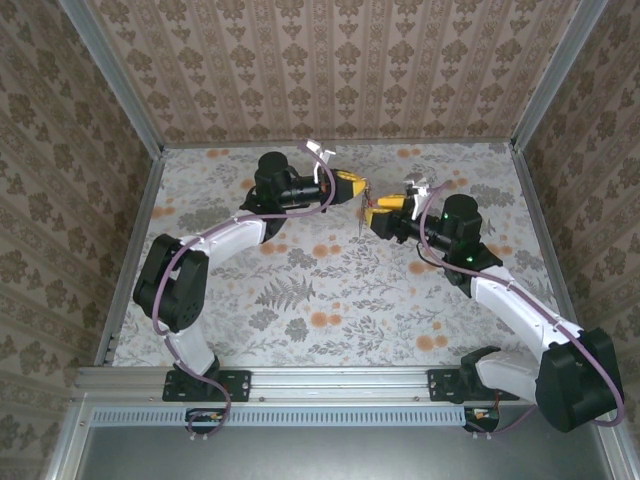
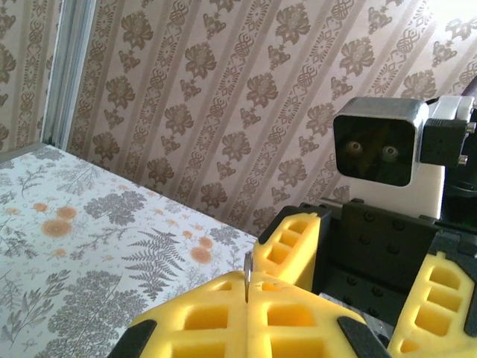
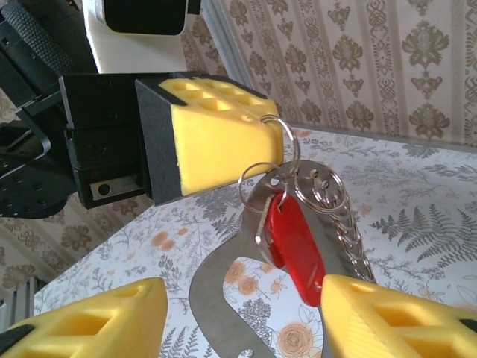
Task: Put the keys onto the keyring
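Observation:
The keyring (image 3: 223,294), a flat grey metal carabiner loop, hangs above the table between the fingers of my right gripper (image 3: 244,287), which is open around it. A key with a red plastic end (image 3: 297,242) dangles against the loop from small wire rings, beside a short chain of rings (image 3: 350,227). My left gripper (image 2: 247,287) is shut on one thin split ring (image 3: 287,142) at the top of the bunch, and the ring's edge (image 2: 247,270) pokes up between its yellow pads. In the top view the left gripper (image 1: 353,189) and right gripper (image 1: 377,214) meet tip to tip.
The flowered table (image 1: 330,290) stretches in front of both arms. Patterned walls and metal frame posts (image 1: 115,75) enclose it. The right arm's wrist camera (image 2: 376,142) sits close in front of the left gripper.

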### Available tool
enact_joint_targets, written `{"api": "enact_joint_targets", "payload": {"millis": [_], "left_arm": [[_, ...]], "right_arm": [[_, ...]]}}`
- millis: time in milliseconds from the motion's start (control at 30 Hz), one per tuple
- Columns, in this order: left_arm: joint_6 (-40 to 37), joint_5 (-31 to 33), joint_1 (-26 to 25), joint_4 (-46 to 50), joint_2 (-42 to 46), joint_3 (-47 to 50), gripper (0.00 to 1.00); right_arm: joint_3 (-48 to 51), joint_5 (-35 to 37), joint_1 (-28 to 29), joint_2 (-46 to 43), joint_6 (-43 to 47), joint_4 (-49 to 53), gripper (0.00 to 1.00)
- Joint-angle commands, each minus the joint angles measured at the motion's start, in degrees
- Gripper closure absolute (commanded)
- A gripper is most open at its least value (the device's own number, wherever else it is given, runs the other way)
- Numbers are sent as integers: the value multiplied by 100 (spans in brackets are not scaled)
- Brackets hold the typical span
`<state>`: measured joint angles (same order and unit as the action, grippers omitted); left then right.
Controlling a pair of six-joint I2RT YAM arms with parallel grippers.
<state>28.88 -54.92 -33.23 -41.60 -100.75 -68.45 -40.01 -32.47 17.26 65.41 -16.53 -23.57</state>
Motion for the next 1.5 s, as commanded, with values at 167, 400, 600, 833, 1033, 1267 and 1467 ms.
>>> {"api": "enact_joint_targets", "payload": {"millis": [167,400,600,833,1033,1267,1467], "left_arm": [[-386,49,54,186,332,-82,100],[-372,-1,54,167,332,-76,100],[-348,-53,45,136,354,-91,100],[-261,-63,10,38,352,-97,100],[-249,-54,1,38,356,-101,100],[-247,-46,-8,60,363,-125,100],[-257,-37,-16,65,354,-145,100]], "right_arm": [[-91,13,-39,-63,-241,-270,36],[-121,-84,-46,102,-369,-514,36],[-282,-124,-39,428,-452,-714,36],[-420,-349,-39,758,-587,-936,45],[-394,-541,-30,807,-647,-1018,73],[-341,-682,34,798,-635,-1009,92],[-262,-651,58,736,-617,-978,92]]}}
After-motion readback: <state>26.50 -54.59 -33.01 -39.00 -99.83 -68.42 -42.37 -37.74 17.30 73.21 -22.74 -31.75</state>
